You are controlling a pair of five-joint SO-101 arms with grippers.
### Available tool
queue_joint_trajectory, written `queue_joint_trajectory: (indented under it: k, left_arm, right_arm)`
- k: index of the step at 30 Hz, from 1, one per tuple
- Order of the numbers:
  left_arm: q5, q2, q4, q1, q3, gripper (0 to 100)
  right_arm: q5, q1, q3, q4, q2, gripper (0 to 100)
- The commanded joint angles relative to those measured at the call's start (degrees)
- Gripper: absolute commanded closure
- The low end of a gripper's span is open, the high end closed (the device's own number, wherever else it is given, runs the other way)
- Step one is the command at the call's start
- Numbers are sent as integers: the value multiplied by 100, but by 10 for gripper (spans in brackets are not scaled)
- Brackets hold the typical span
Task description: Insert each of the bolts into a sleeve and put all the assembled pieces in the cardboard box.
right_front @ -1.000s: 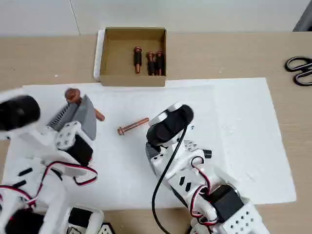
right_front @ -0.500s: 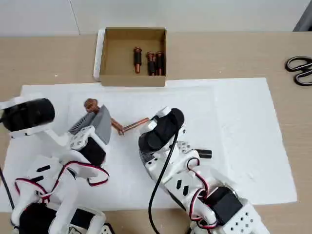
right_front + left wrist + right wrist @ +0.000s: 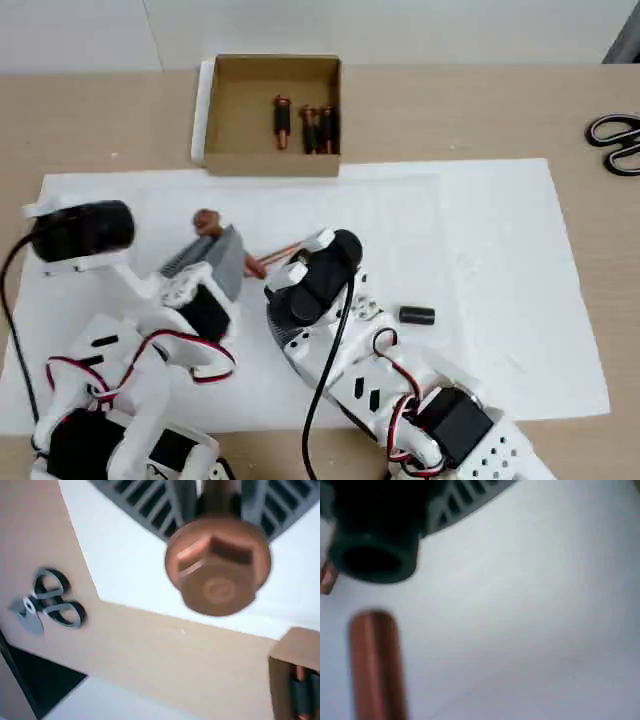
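Left claw gripped a copper hex bolt and right claw gripped a black sleeve, close together in front of the cardboard box. Three assembled pieces lay inside the box; a spare sleeve lay farther from it

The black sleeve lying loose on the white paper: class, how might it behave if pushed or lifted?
The black sleeve is a short cylinder lying on its side, so a sideways push would probably roll it across the white paper. It looks small and rigid: likely light, keeping its shape when gripped. Its rounded wall might slip from a loose grip.
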Motion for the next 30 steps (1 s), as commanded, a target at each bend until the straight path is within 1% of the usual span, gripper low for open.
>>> queue_joint_trajectory:
  k: [1,6,9,14,16,19,30]
  left_arm:
    - [-44,-53,-70,193,4,993]
    - [-53,-53,-44,211,101,993]
    - [-193,-62,-26,211,101,993]
    - [-202,-44,-18,220,110,993]
    - [-202,-53,79,343,110,993]
    - [-193,-62,255,501,110,993]
    - [-193,-62,378,510,224,993]
  right_arm:
    - [62,-31,-26,-189,-31,995]
    - [255,-31,-35,-189,-66,995]
    - [255,-31,-35,-189,-66,995]
    - [229,-31,-35,-189,-75,995]
    - [229,-31,-35,-189,-84,995]
    - [229,-31,-26,-189,-303,995]
    - [255,-22,308,-189,-778,995]
